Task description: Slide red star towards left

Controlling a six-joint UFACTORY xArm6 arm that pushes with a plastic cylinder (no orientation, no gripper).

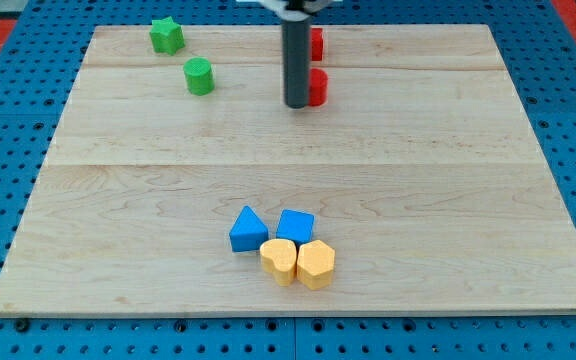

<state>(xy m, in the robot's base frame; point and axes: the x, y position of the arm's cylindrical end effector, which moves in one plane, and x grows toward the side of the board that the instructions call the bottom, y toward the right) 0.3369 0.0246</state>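
Two red blocks sit near the view's top, both partly hidden by my rod, so I cannot tell which is the star. One red block [317, 43] lies higher up, the other red block [317, 87] lies just below it. My tip [296, 104] rests on the board right against the left side of the lower red block.
A green star [167, 35] and a green cylinder [199, 76] lie at the top left. A blue triangle [248, 230], a blue cube [295, 226] and two yellow blocks [279, 261] [315, 264] cluster near the bottom middle. The wooden board [468, 200] is ringed by blue pegboard.
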